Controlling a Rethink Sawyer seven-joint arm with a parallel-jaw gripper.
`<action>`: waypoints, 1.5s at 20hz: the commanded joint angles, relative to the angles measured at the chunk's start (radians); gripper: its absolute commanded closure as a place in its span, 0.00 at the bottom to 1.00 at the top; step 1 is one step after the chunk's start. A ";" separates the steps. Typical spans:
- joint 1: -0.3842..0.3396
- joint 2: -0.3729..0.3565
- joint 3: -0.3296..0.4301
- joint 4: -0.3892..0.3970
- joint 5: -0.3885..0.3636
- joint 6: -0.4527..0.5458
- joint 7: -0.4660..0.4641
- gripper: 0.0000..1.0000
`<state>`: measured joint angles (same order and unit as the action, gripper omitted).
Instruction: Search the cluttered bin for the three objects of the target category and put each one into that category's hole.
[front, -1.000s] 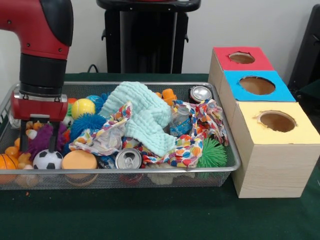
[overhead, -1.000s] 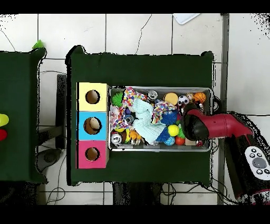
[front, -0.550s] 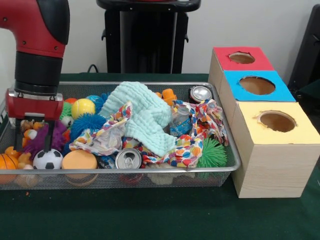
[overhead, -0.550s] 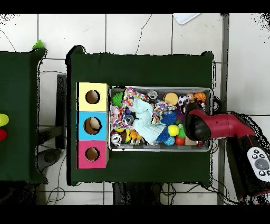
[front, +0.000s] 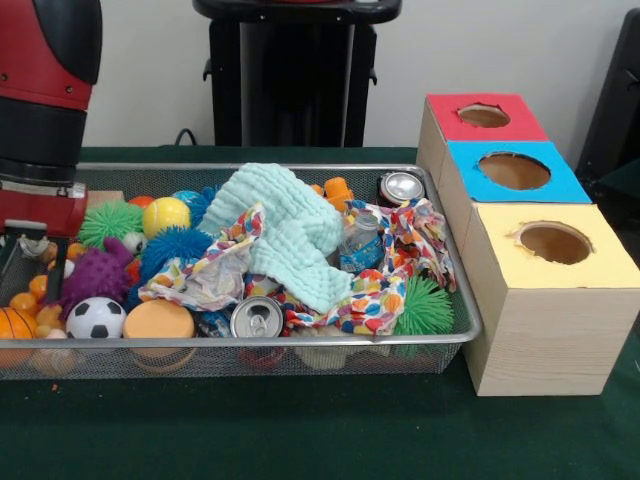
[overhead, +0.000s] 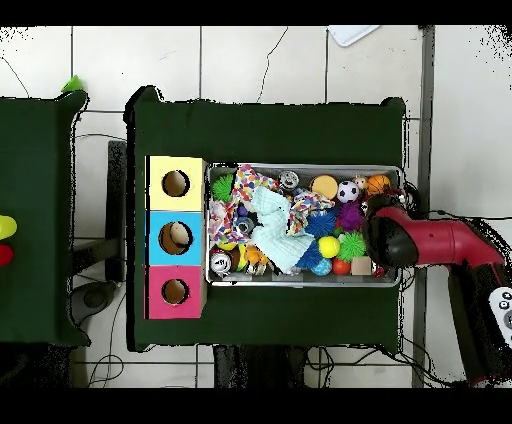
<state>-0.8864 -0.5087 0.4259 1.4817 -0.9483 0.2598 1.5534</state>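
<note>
My gripper (front: 28, 285) hangs at the left end of the wire mesh bin (front: 300, 345), partly cut off by the picture's left edge. Its fingers stand open with nothing between them. Just right of it lies a purple spiky toy (front: 95, 275), with a soccer ball (front: 95, 318) and an orange ball (front: 158, 322) in front. A yellow ball (front: 165, 214), a green spiky ball (front: 110, 220) and a blue spiky ball (front: 175, 250) lie behind. In the overhead view the arm's head (overhead: 385, 235) covers the bin's right end (overhead: 398, 180).
Right of the bin stand three boxes with holes: red (front: 483, 115), blue (front: 514, 170), yellow (front: 553, 242). A mint cloth (front: 285, 230) and a colourful cloth (front: 400, 260) cover the bin's middle. Two cans (front: 256, 317) (front: 401, 186), a bottle (front: 360, 243) and a green spiky ball (front: 425, 305) lie among them.
The gripper has slid left toward the bin's end, away from the purple spiky toy that was between its fingers. The toy stays in the bin, now uncovered.
</note>
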 joint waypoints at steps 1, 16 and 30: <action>-0.017 0.049 0.074 -0.044 -0.028 0.074 -0.160 0.00; 0.073 0.134 -0.047 -0.094 -0.081 -0.031 0.003 0.00; 0.143 0.205 -0.154 -0.146 -0.081 -0.090 0.040 0.00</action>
<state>-0.7686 -0.4222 0.3071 1.3747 -0.9504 0.2166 1.5534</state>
